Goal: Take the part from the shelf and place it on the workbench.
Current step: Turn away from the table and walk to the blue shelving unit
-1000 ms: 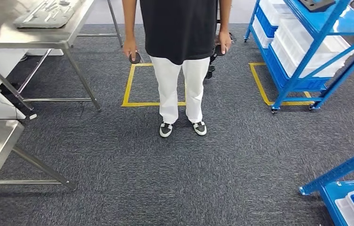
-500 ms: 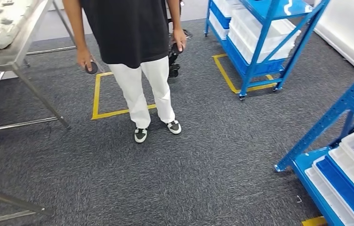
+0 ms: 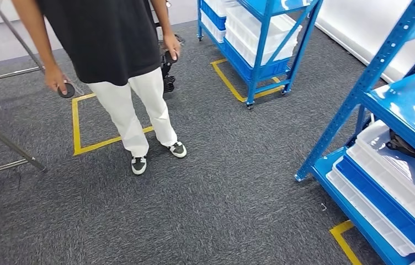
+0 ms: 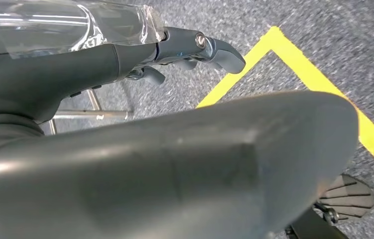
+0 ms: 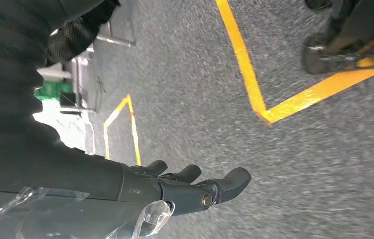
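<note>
- Left hand (image 4: 195, 47): grey fingers stretched out and slightly apart, nothing held, hanging over the grey carpet floor (image 4: 324, 40) beside a yellow tape line (image 4: 294, 59). Its thick grey thumb takes up most of the left wrist view.
- Right hand (image 5: 185, 186): dark fingers spread and gently curved, nothing in them, hanging over the carpet near a yellow tape corner (image 5: 262, 112).
- Near blue metal shelf rack (image 3: 393, 44) stands at the right of the head view. White plastic trays (image 3: 393, 171) and a blue plastic tray (image 3: 382, 199) lie on its lower level.
- Dark part (image 3: 401, 144) sits in the upper white tray on that lower level, half hidden under the blue shelf board above it. Cannot tell its shape.
- 2nd blue rack on castors (image 3: 260, 38) stands further back, centre-right, loaded with white bins and blue bins, inside a yellow floor marking (image 3: 227, 83).
- Person in black T-shirt and white trousers (image 3: 122, 72) stands far left of centre, black-and-white sneakers on the carpet, at the edge of a yellow taped floor square (image 3: 84, 132). Each of the person's hands holds a small dark round object (image 3: 67, 90).
- Steel table legs (image 3: 6, 143) show at the far left edge.
</note>
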